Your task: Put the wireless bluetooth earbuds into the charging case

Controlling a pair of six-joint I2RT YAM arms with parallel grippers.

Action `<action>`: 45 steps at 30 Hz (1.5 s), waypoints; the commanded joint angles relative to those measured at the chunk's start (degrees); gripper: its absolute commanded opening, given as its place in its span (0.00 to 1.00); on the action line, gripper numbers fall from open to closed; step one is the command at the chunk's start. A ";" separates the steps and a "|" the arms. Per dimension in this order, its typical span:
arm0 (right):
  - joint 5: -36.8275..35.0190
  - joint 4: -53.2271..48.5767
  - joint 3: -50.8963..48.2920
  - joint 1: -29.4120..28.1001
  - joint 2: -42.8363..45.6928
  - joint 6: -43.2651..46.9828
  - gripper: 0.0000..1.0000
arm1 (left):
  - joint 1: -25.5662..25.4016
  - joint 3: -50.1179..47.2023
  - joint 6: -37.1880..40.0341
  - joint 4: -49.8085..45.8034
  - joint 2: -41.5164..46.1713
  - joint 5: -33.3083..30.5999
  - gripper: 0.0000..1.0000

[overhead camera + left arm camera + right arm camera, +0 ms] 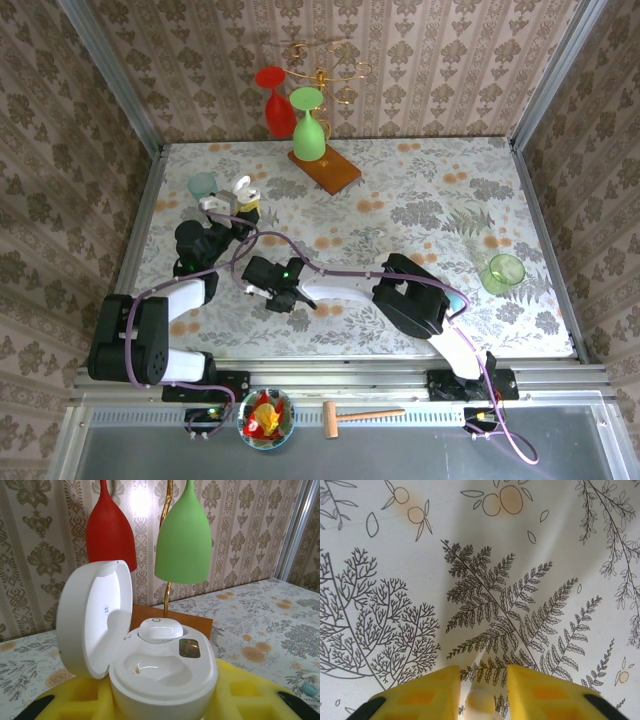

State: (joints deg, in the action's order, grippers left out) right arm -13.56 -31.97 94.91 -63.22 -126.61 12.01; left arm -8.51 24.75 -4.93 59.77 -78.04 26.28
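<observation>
A: Status?
B: Left gripper (162, 702) clamped on the open case (165, 672). One earbud (160, 629) seated in the back slot, front slot empty.
A: The other one?
B: Second earbud (480, 702) sits between the right gripper (482, 680) jaws, down by the tablecloth (485, 580). Can't tell if it's pinched. Lift and insert still to do.
</observation>
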 commanded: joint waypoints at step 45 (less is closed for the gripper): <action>16.25 0.86 -25.08 18.80 36.71 -30.31 0.21 | -6.28 -0.23 -1.60 9.73 -4.40 17.60 0.02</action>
State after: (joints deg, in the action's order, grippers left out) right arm -3.95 -35.33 70.74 -44.47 -94.39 -19.51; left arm -13.82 24.56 -5.04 64.77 -81.19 38.74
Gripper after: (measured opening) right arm 0.210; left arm 0.344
